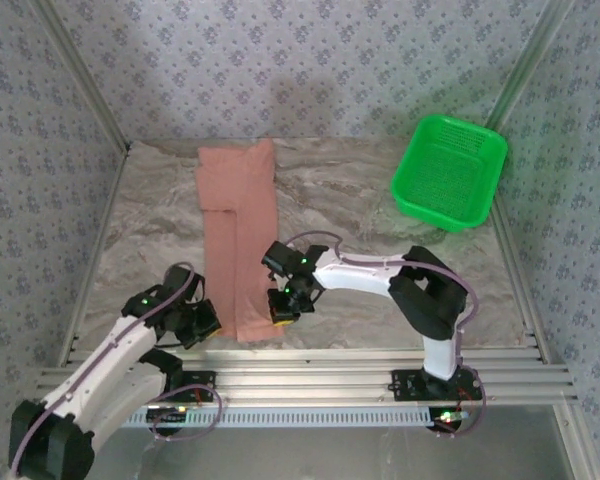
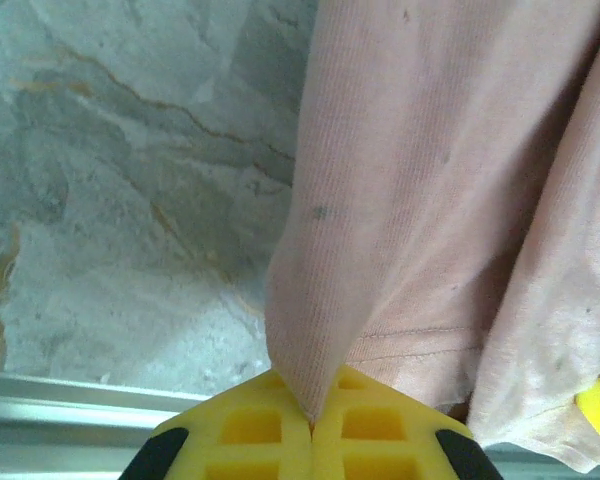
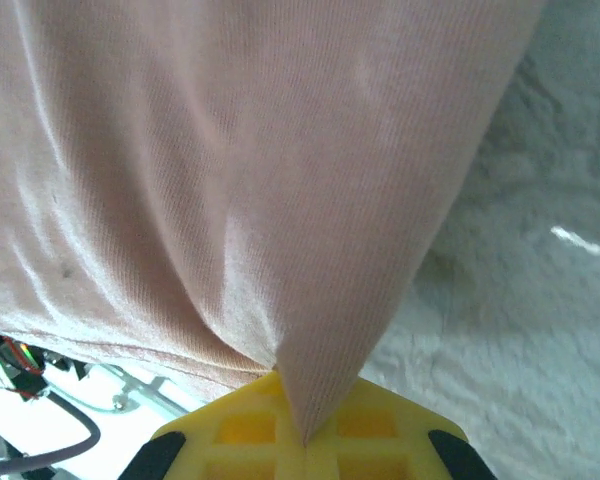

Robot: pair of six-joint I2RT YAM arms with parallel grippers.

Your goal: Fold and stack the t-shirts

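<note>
Left fingers [image 2: 250, 430] and right fingers [image 3: 245, 430] pinched tight on t-shirt [image 1: 238, 220] hem corners at 6 o'clock; narrow strip stretching toward 12 across surface [image 1: 360, 210]. Seemingly starting the end-to-end fold: next calls for carrying both corners evenly toward 12.

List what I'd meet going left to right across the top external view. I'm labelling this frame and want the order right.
left tool, pinching the shirt's near left corner → t-shirt → right tool, pinching its near right corner → green basket
</note>
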